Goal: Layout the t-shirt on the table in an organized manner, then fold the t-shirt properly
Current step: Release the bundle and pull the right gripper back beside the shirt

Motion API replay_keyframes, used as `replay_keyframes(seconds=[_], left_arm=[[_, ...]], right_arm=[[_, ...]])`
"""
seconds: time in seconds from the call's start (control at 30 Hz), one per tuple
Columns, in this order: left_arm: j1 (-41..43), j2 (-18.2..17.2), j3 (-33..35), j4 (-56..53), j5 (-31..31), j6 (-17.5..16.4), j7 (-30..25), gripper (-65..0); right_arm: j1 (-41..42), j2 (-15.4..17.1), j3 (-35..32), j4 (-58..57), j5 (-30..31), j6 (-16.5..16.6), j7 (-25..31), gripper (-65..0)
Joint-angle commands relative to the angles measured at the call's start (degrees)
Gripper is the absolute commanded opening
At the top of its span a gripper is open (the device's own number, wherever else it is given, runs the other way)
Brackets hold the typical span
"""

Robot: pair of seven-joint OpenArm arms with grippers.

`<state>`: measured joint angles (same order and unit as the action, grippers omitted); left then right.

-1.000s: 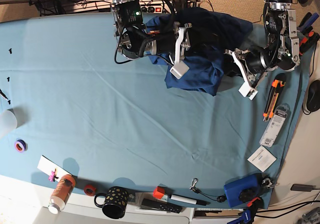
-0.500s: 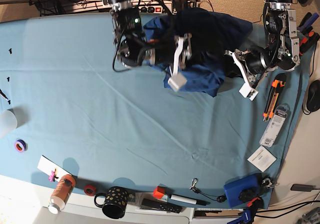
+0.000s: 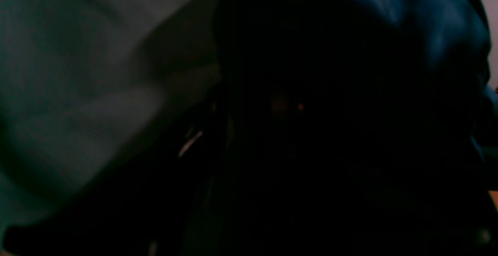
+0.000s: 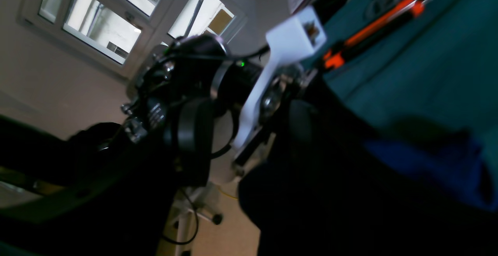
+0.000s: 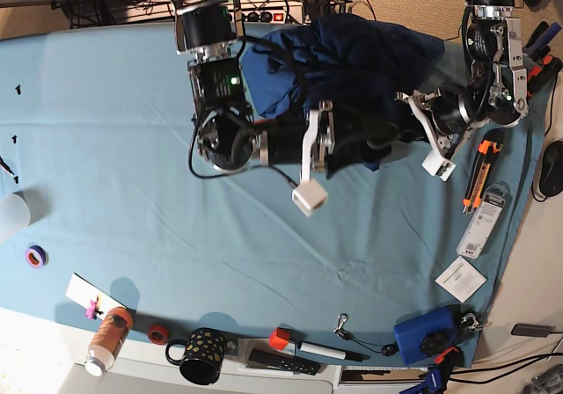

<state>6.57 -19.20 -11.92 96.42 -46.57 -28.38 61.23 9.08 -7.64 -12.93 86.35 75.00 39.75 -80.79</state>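
Note:
The dark navy t-shirt (image 5: 361, 55) lies bunched at the far middle of the teal table (image 5: 176, 236). My right gripper (image 5: 317, 183) hangs at the heap's near edge, open, with its white fingertip (image 5: 310, 199) over bare cloth and nothing in it. My left gripper (image 5: 429, 152) sits at the heap's right edge, one white finger (image 5: 437, 161) showing and dark fabric against it. The middle and right of the left wrist view are filled with dark shirt fabric (image 3: 389, 34) close to the lens. The right wrist view shows shirt fabric (image 4: 428, 158) below the left gripper's white finger (image 4: 295, 34).
An orange-black tool (image 5: 476, 176), a white packet (image 5: 486, 220) and a card (image 5: 460, 279) lie along the right edge. A blue box (image 5: 424, 334), a black mug (image 5: 204, 356), a bottle (image 5: 107, 339) and a tape roll (image 5: 35, 255) line the front and left.
My right gripper has opened, let go of the shirt and swung toward the table's front. The shirt's lower fold still reaches about as far toward the front. The left arm has barely moved.

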Motion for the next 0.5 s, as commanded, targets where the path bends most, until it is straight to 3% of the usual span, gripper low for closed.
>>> replay_keyframes(seconds=[0.0,0.27,0.47], left_arm=[[-1.0,-0.7,-0.3,0.9,-1.1,-1.0,-1.2,-48.0],[-1.2,-0.7,-1.2,1.0,-1.5,-1.3,-2.1,-48.0],[-1.6,-0.7,-6.8,1.0,-3.2,-3.3,-2.1,-48.0]], right_arm=[[2.0,-0.5,-0.1,1.0,1.9,0.3,1.1,-33.3],[4.6,-0.5,0.9,1.0,-4.2,0.3,1.2,-33.3],[4.5,-0.4,10.1,1.0,-5.9,0.3,0.8,-33.3]])
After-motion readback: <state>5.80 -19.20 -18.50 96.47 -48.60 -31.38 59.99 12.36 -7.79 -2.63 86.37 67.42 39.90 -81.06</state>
